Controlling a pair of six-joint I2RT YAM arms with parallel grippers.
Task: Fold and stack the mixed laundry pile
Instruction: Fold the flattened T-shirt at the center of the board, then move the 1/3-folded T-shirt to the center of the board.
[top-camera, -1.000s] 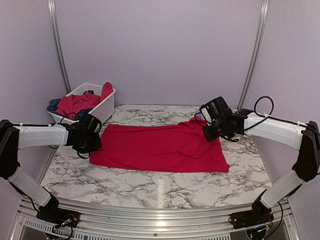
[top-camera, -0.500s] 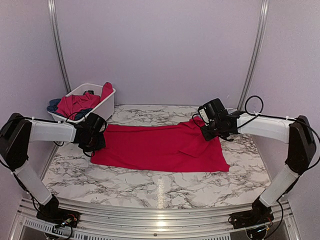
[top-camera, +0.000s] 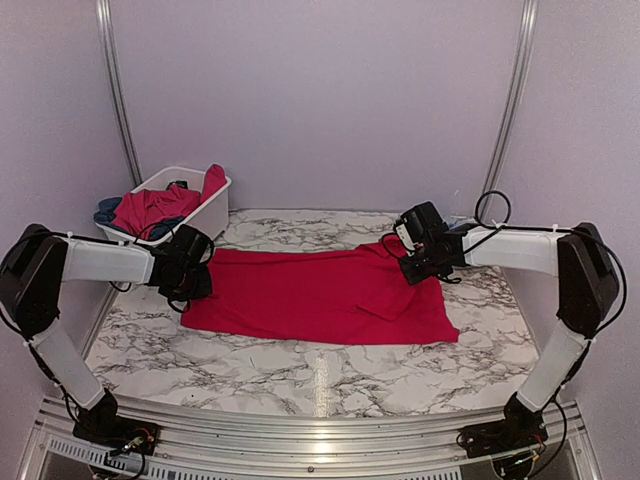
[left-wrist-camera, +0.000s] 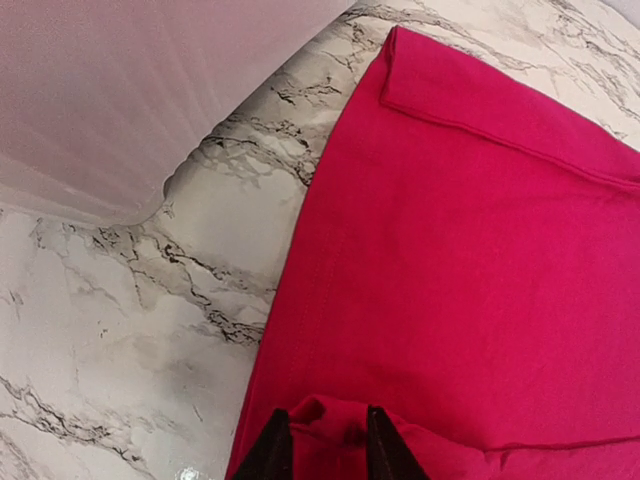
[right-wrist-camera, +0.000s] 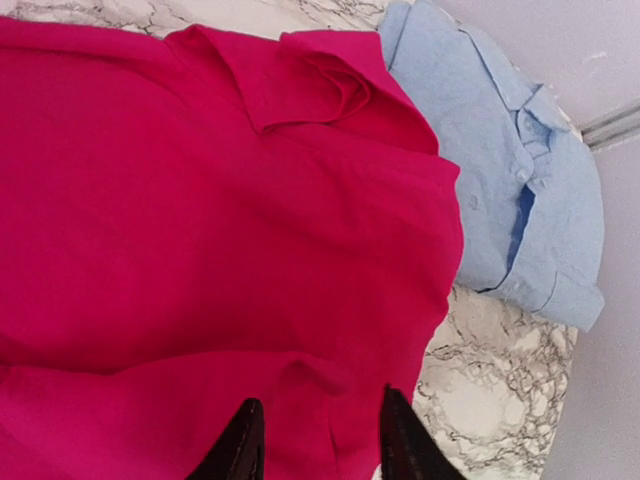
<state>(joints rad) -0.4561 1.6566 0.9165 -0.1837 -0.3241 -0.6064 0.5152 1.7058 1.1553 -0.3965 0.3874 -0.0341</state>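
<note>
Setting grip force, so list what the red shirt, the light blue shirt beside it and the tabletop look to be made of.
Red shirt: soft matte knit, probably cotton; it drapes, with stitched hems and a floppy collar.
Light blue shirt: thin woven cloth, likely cotton; crisper collar and cuff.
Tabletop: marble-patterned, smooth with a slight sheen; stone or printed laminate, cannot tell.

Nothing to read here: no text, label, brand, number or sign shows legibly in any view right now.
</note>
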